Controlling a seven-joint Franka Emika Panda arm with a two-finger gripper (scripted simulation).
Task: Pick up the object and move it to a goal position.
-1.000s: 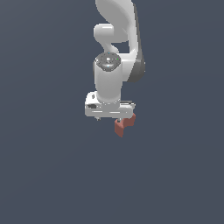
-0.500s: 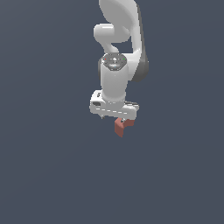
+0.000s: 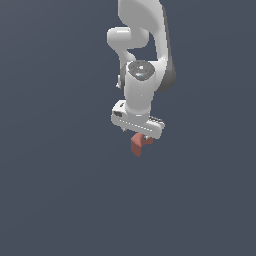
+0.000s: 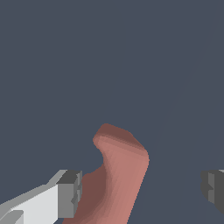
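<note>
Claw is hanging directly over the reddish-brown object, jaws looking apart in the wrist view, so grip state unclear; pickup seemingly underway, carry to goal remaining, no goal marker showing.

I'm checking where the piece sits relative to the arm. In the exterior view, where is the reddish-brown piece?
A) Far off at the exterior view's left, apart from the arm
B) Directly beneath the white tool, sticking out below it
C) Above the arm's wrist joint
B: the reddish-brown piece protrudes just under the white tool, nowhere else in the exterior view.
</note>
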